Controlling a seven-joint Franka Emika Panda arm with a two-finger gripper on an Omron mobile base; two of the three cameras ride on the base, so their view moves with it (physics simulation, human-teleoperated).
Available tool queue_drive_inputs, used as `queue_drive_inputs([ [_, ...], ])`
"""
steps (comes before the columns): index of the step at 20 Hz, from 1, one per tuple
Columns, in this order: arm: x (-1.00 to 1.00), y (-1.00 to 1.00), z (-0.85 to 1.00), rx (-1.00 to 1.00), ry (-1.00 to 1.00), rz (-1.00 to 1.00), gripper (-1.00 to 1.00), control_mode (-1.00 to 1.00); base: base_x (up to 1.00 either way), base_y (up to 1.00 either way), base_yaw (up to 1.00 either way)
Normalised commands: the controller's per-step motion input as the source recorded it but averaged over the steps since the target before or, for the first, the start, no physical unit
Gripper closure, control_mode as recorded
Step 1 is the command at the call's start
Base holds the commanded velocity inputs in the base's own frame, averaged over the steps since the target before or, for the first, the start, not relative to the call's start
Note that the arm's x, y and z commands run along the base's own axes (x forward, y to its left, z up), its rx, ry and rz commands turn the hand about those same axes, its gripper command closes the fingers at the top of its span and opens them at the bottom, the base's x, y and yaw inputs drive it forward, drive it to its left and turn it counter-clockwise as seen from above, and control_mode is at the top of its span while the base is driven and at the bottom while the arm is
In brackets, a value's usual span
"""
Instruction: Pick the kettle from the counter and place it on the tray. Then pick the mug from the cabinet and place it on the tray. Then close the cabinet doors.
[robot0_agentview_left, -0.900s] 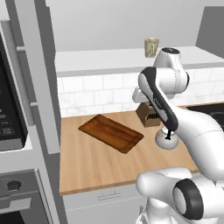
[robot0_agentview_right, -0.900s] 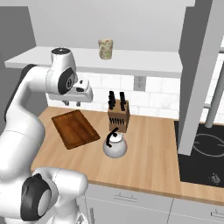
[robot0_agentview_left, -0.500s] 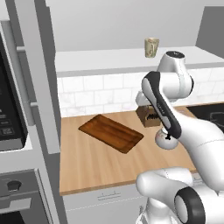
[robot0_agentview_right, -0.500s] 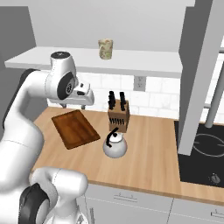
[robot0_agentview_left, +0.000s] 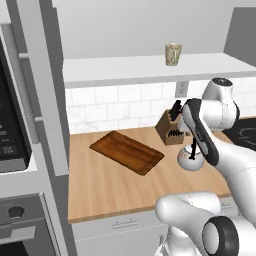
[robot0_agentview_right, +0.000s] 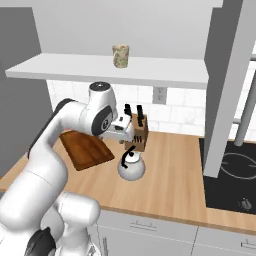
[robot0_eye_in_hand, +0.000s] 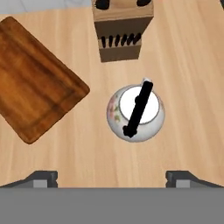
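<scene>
The flat rectangular dark reddish-brown wooden tray (robot0_eye_in_hand: 37, 81) is seen at the left of the hand view, lying bare on the light tan wood-grain counter (robot0_eye_in_hand: 188, 87) with nothing set in it. To its right, close to the tray's corner but apart from it, the small squat round silver-grey kettle (robot0_eye_in_hand: 136, 113) stands upright, its thin black handle (robot0_eye_in_hand: 138, 108) running diagonally across the lid; just beyond it a tan wooden knife block (robot0_eye_in_hand: 122, 30) is packed with black-handled knives. The two-finger gripper (robot0_eye_in_hand: 111, 178) is held above the kettle with its jaws spread wide and nothing between them. A missed grasp is judged likely if the jaws are not turned to straddle the slanted handle (the kettle also sits slightly off the midline between the tips), and the knife block could be knocked on descent. On the pale shelf of the light grey cabinet (robot0_agentview_right: 107, 70), the small beige speckled mug (robot0_agentview_right: 120, 55) stands alone.
</scene>
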Motion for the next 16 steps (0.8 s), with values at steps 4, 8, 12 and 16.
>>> queue_drive_inputs([
  [4,-0.02,-0.35,-0.4,0.12,0.0,-0.09,-1.0,-1.0,0.0,0.0,0.0],
  [8,0.0,-0.37,-0.36,0.14,0.0,-0.13,-1.0,-1.0,0.0,0.0,0.0],
  [12,0.18,-0.16,-0.35,0.06,0.01,-0.1,-1.0,-1.0,0.0,0.0,0.0],
  [16,0.51,-0.01,-0.24,0.01,0.09,-0.06,-1.0,-1.0,0.0,0.0,0.0],
])
